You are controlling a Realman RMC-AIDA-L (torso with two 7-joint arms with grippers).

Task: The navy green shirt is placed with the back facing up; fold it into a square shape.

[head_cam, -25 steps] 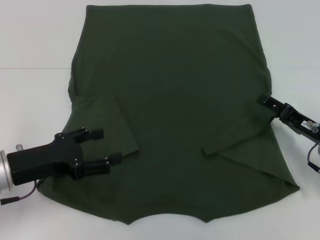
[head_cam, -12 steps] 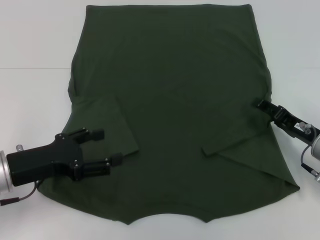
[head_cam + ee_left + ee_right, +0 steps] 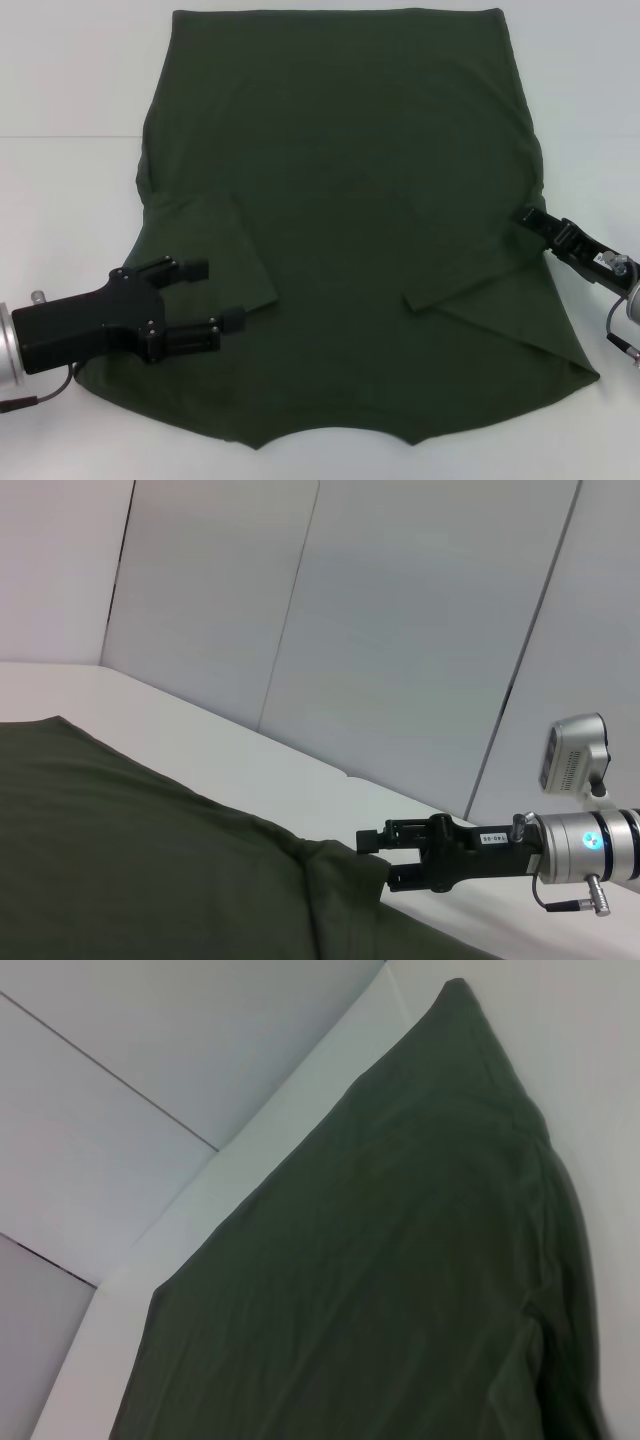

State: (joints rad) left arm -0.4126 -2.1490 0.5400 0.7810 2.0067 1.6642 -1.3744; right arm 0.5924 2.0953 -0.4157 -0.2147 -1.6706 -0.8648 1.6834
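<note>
Shirt, navy green (image 3: 350,200), spread across the white counter (image 3: 60,200), frame centre. Left end effector (image 3: 215,295), lower left, gapes wide over folded sleeve. Right end effector (image 3: 530,216), at right hem, grip unclear.

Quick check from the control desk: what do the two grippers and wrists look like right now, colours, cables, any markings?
Both match. The left gripper is a boxy matte black block with short black fingers, small silver screws, a silver cylindrical wrist and a thin dark cable. The right gripper is black too, on a silver wrist with a dark cable loop; the left wrist view shows a white label and a blue light on it.
</note>
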